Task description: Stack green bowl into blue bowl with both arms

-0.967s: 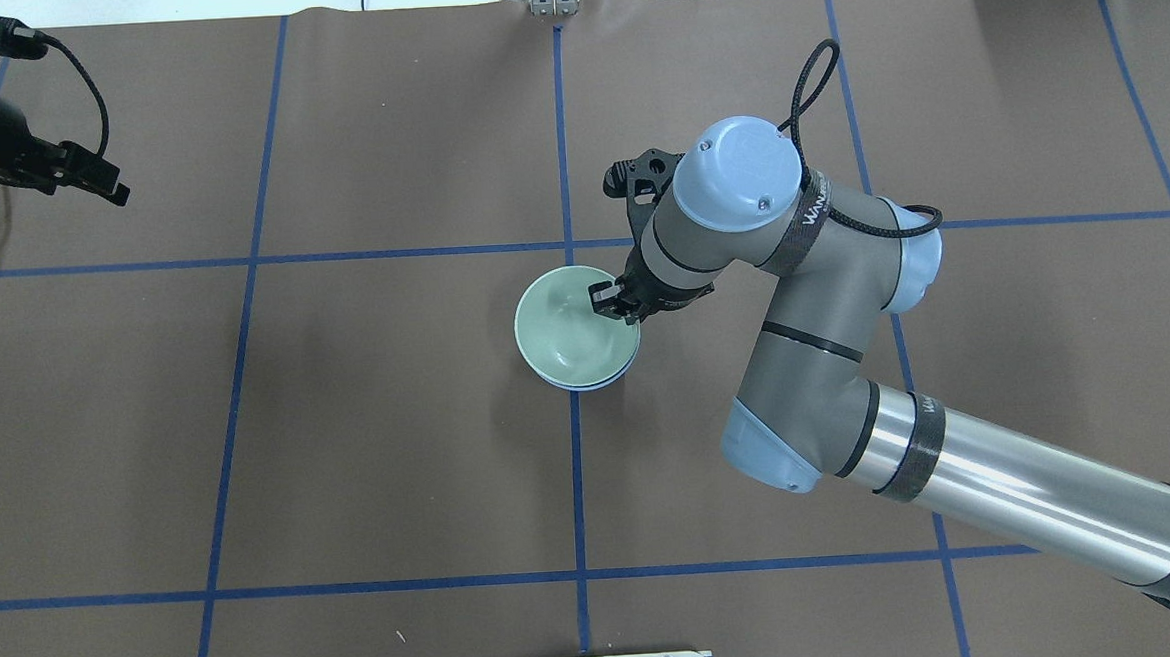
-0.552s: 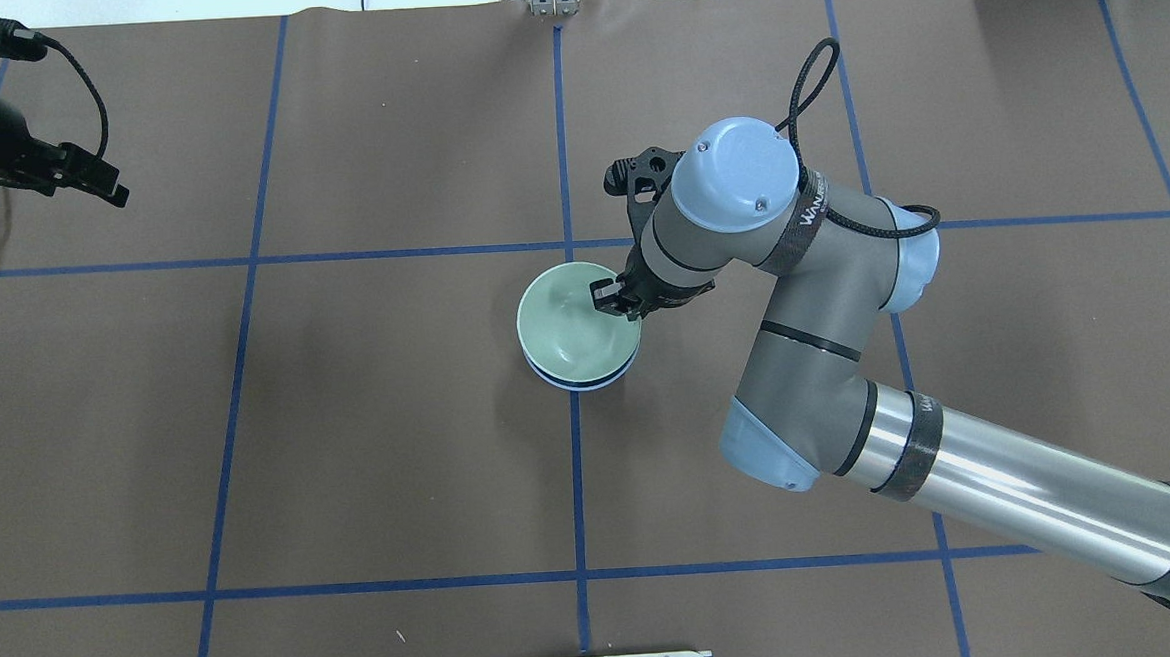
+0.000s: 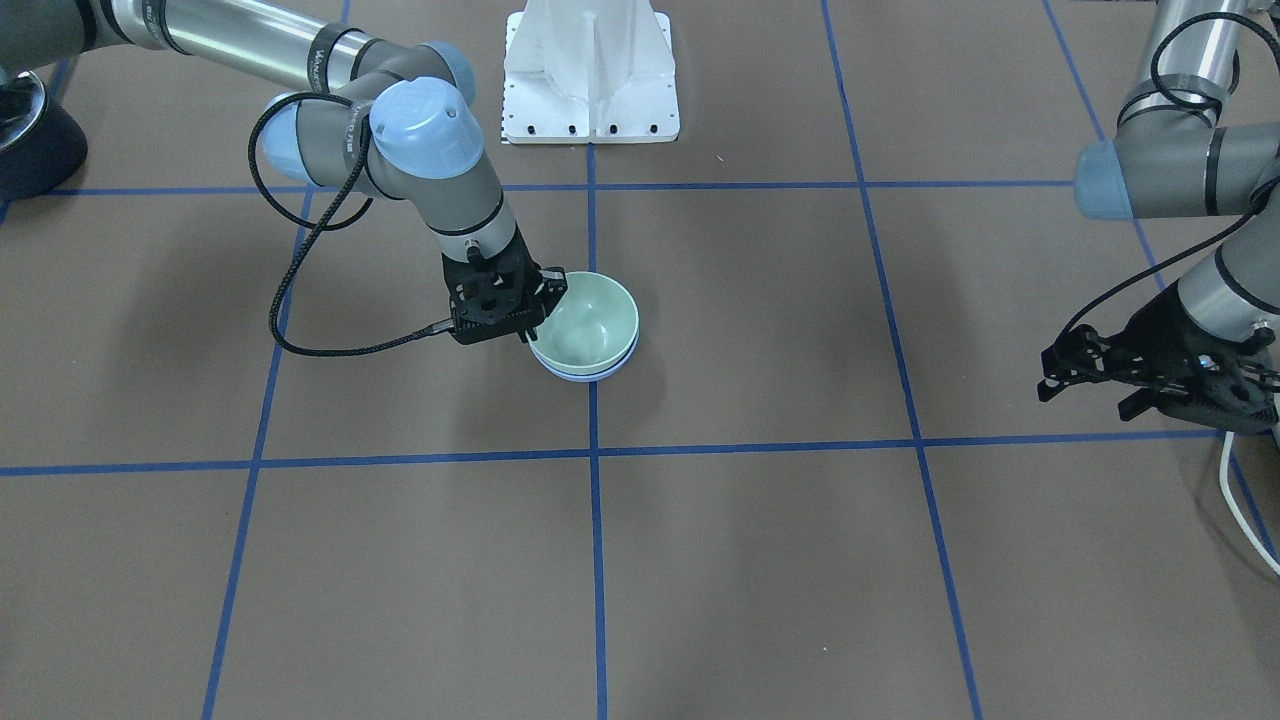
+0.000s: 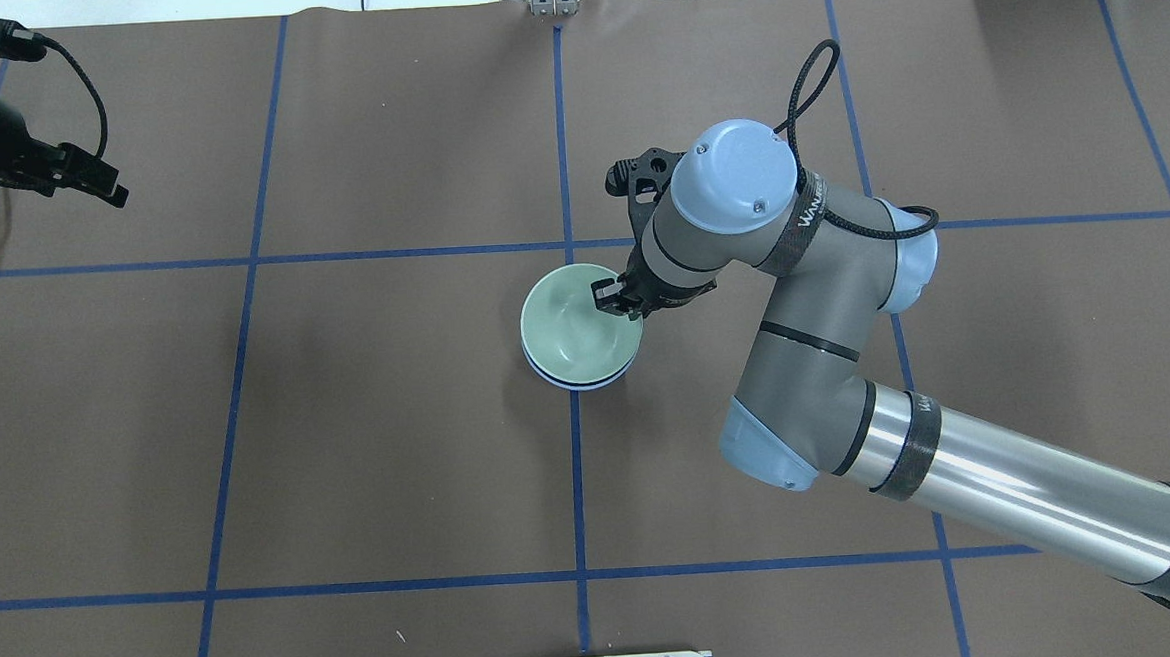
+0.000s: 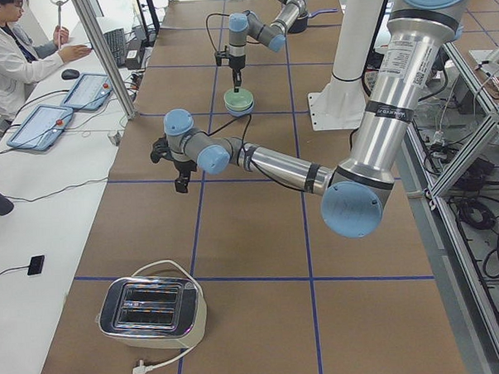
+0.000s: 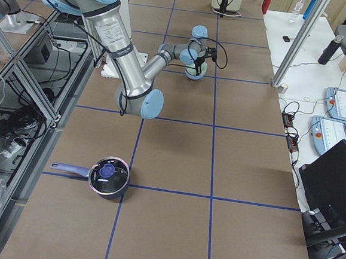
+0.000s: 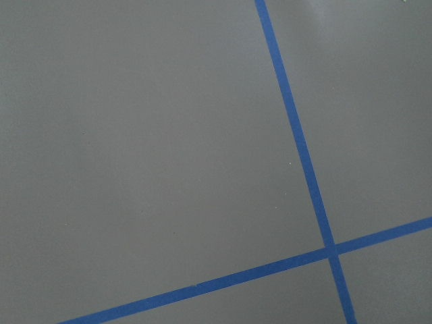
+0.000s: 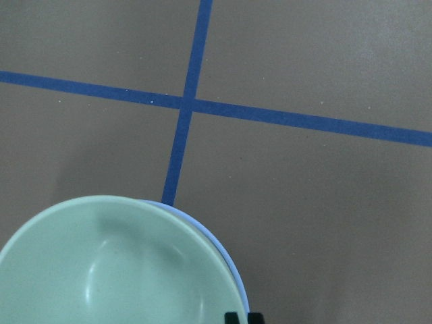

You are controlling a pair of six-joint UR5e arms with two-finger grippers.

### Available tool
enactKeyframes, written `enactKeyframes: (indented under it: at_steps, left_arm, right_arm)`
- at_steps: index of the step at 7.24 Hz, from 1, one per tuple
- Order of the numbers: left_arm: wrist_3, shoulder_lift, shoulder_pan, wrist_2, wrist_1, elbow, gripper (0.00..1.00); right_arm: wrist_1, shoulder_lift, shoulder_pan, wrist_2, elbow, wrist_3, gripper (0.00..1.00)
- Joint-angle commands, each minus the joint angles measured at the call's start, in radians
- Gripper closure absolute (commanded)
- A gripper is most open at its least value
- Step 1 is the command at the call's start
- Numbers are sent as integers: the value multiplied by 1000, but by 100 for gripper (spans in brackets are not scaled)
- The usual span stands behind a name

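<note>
The pale green bowl (image 4: pixel 570 329) sits nested in the blue bowl (image 4: pixel 588 384) at the table's centre; only the blue bowl's rim shows beneath it. The stack also shows in the front view, green bowl (image 3: pixel 590 320) over blue rim (image 3: pixel 585 376). My right gripper (image 4: pixel 616 302) is shut on the green bowl's right rim, one finger inside the bowl. In the right wrist view the green bowl (image 8: pixel 115 270) fills the lower left, with the blue rim (image 8: pixel 229 260) beside it. My left gripper (image 4: pixel 97 179) hovers open and empty at the far left.
A white pedestal (image 3: pixel 590 70) stands at the robot's side of the table. A toaster (image 5: pixel 151 311) sits near the left end, a lidded pot (image 6: pixel 106 177) near the right end. An operator (image 5: pixel 11 48) sits at a side desk. Blue tape lines (image 7: pixel 304 169) grid the brown mat.
The green bowl, held by my right gripper, has barely moved. The left arm has barely moved.
</note>
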Motion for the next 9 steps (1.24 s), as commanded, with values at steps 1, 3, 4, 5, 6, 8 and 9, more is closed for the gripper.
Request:
enactKeyframes:
  at_steps: [1,3,4,5,6,8,9]
  left_arm:
    - [0,-1,0,0,0,-1,5]
    - [-2,1,0,0,0,-1,5]
    - [-2,-1,0,0,0,-1,5]
    - [-2,1,0,0,0,1,5]
    - [0,-1,1,0,0,1,5]
    - [0,-3,0,0,0,1,5]
    - [0,-6,0,0,0,-1,5]
  right_arm:
    - [0,4,0,-1,-1,0,80]
    - [0,6,0,-1,-3,0,52]
    - [0,4,0,-1,-1,0,33]
    - [0,3,0,-1,-1,-1,12]
    - [5,1,0,-10,-1,-1,1]
    - [101,-8,5,-12,-1,2,1]
    - [130,-8,9,-10,0,2,0]
